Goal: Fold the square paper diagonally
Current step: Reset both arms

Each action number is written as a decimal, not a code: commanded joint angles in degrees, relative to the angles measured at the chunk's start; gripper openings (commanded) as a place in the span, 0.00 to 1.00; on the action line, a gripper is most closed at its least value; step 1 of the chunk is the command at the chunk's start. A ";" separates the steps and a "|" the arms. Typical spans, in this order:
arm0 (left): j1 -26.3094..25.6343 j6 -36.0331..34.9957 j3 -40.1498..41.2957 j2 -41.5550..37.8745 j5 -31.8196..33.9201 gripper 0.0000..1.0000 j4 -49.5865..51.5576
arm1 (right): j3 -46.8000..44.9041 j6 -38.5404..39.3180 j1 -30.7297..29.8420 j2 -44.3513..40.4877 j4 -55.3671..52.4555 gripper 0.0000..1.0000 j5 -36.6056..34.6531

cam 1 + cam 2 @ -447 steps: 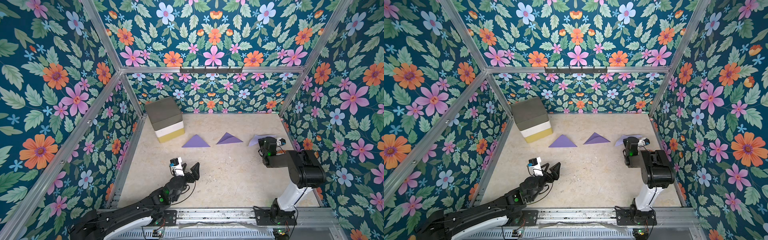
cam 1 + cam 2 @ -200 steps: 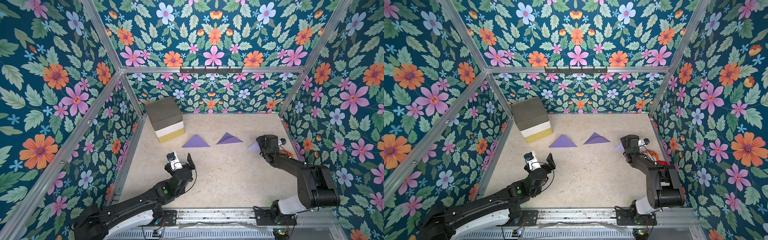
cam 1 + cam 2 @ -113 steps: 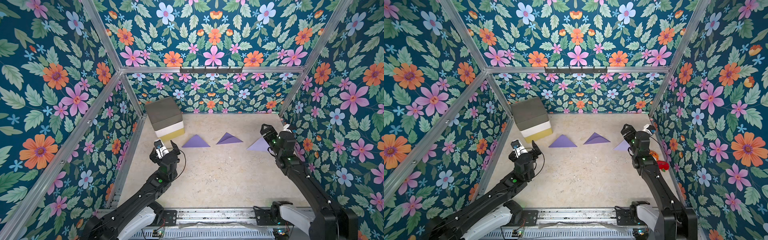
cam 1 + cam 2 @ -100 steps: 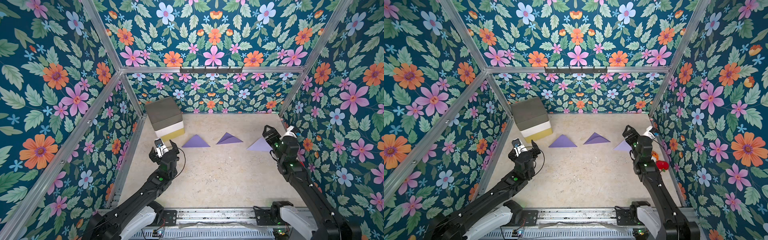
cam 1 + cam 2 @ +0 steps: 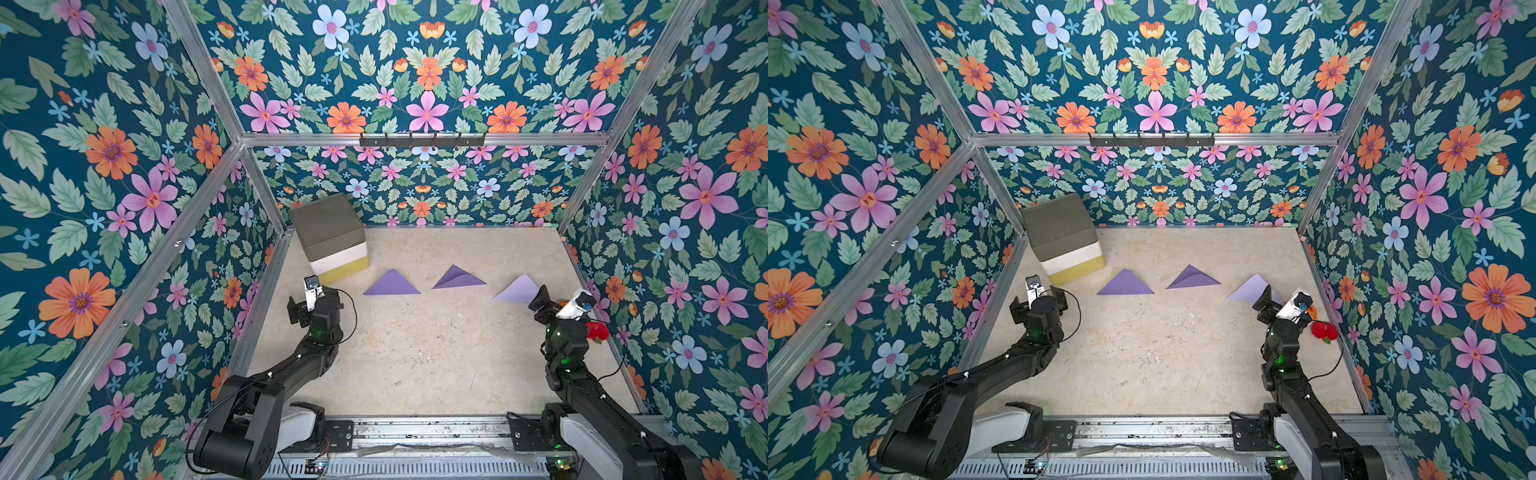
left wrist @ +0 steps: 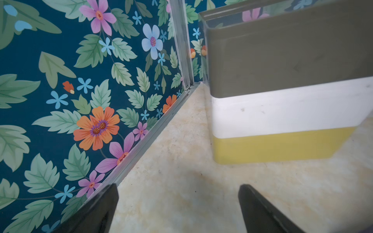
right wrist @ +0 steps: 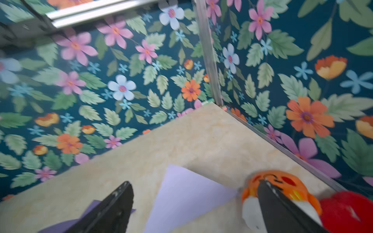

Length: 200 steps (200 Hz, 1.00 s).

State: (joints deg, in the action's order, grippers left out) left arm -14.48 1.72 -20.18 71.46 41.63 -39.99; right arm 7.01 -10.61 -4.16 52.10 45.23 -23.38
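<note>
Three purple papers lie flat as triangles in a row across the far half of the table: a left one (image 5: 390, 284), a middle one (image 5: 457, 278) and a paler lilac one (image 5: 517, 289) on the right. My right gripper (image 5: 557, 301) hovers open just in front of the lilac paper (image 7: 187, 197), which shows between its fingers (image 7: 113, 207) in the right wrist view without being touched. My left gripper (image 5: 313, 301) is open and empty over bare table (image 6: 178, 201), facing the stacked block by the left wall.
A block (image 5: 332, 237) with olive, white and yellow layers stands in the far left corner, close to my left gripper (image 6: 282, 90). An orange toy (image 7: 276, 183) and a red toy (image 5: 596, 330) lie by the right wall beside my right gripper. Flowered walls enclose three sides.
The left arm swung from the front centre toward the block at the left. The right gripper pulled back off the lilac paper toward the right wall. Both grippers stayed open.
</note>
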 commanded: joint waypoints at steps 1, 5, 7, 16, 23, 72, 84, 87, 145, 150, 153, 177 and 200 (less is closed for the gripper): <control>1.80 -2.21 0.40 3.43 -3.32 0.99 -5.84 | -1.98 2.59 1.01 4.81 13.20 0.99 -0.18; 2.10 -2.09 0.56 4.54 -3.26 0.99 -6.99 | -2.18 2.96 1.07 5.89 14.16 0.99 -0.06; 2.16 -2.01 0.69 5.02 -3.45 0.99 -7.86 | -2.17 3.10 1.11 6.41 14.44 0.99 -0.06; 2.85 -1.67 0.91 6.89 -5.52 0.99 -10.50 | -2.34 3.35 1.28 9.43 16.87 0.99 -0.16; 3.55 -1.28 1.10 8.42 -7.73 0.99 -12.35 | -2.55 3.61 1.76 12.08 19.44 0.99 0.36; 7.78 -1.72 0.70 18.43 -16.92 0.99 -24.76 | -2.36 5.07 4.20 30.31 36.33 0.99 6.54; 8.79 -0.24 0.01 17.46 -19.30 0.99 -20.43 | -2.04 5.97 4.27 30.85 37.78 1.00 8.12; 8.97 -0.30 0.23 17.62 -19.86 0.99 -21.37 | -1.94 5.87 4.33 30.22 35.83 1.00 8.56; 10.26 -1.72 4.86 20.54 -27.48 0.99 -32.85 | -0.50 7.94 5.06 31.03 34.35 0.99 15.76; 10.60 -1.77 4.88 20.92 -27.79 0.99 -33.56 | 0.70 7.60 5.02 31.00 31.82 0.99 15.06; 10.67 -1.56 4.69 20.74 -27.90 0.99 -32.78 | 1.06 7.47 5.04 30.78 30.68 0.99 15.00; 10.96 -1.10 4.32 20.35 -28.18 0.99 -31.16 | 0.65 7.45 5.04 31.04 31.79 0.99 14.99; 10.98 -1.12 4.54 20.31 -27.75 0.99 -31.39 | 0.66 7.79 5.04 30.95 31.40 0.99 14.84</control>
State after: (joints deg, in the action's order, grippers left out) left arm -3.51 0.12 -15.68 91.85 14.68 -69.60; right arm 7.53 -3.44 0.91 83.00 76.25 -9.04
